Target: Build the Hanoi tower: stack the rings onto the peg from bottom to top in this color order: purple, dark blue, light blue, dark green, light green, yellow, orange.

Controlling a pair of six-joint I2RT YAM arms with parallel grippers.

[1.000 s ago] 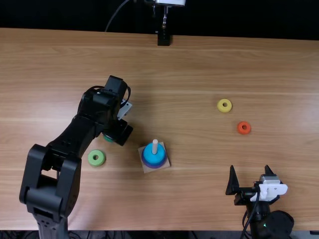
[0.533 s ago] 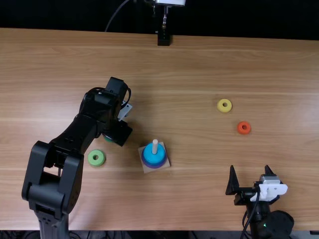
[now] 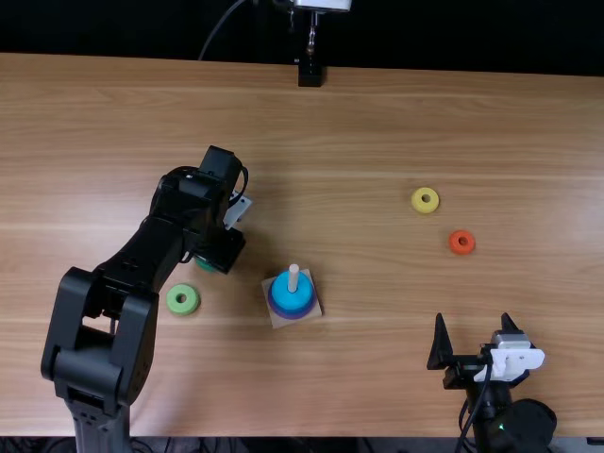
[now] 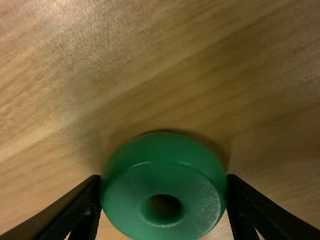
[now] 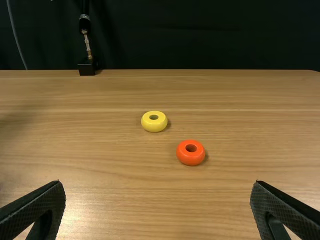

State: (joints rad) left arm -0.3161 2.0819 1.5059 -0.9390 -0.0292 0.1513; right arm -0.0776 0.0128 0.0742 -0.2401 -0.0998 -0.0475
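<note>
- Hanoi tower (image 3: 293, 303) stands near the middle of the table (image 3: 94, 113) in the top view: light blue ring (image 3: 287, 289) uppermost, peg (image 3: 293, 272) rising through it, square base (image 3: 277, 322) below. The darker band beneath looks like dark blue over purple, though I can't separate the two for certain from this angle.
- Dark green ring (image 3: 205, 265): the top view gives a sliver of it beside the left gripper (image 3: 225, 251), most of it lying behind the black arm. The left wrist view adds its broad face and centre hole, and the ring sits between the two fingers, touching both, so the jaws are closed around it.
- Light green ring (image 3: 183, 299) lies flat in the top view, near the dark green one and left of the tower.
- Right gripper (image 3: 474, 327) is at the table's near edge in the top view, jaws wide apart with nothing between the tips.
- Yellow ring (image 3: 425, 200) and orange ring (image 3: 461, 243) lie flat and apart on the right side; the right wrist view adds their rounded sides, orange nearer the camera.
</note>
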